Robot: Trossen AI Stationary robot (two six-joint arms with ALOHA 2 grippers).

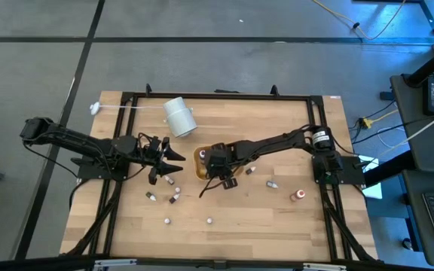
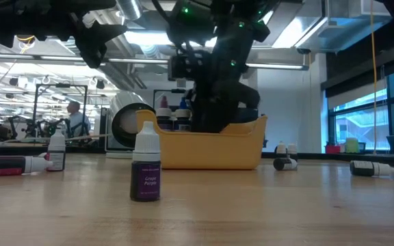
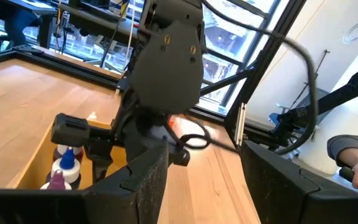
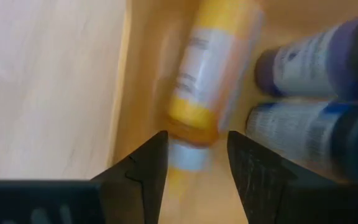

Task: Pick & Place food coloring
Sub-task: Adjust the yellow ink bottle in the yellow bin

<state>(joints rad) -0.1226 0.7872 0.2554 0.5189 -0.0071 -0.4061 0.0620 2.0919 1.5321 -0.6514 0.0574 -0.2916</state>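
My right gripper (image 1: 211, 167) hangs over the orange tray (image 2: 248, 154) at mid-table, fingers spread and holding nothing; a yellow bottle (image 4: 213, 68) lies loose just beyond the tips, beside a purple bottle (image 4: 316, 53) and a blue bottle (image 4: 297, 127). My left gripper (image 1: 173, 156) waits just left of the tray, fingers apart, empty. More food coloring bottles (image 1: 173, 199) lie scattered on the near side of the table (image 1: 277, 218), one grape purple bottle (image 2: 146, 166) standing upright. I judge them light, rigid and smooth, apt to roll or tip. I'd pinch across the body's middle, not the tapered cap.
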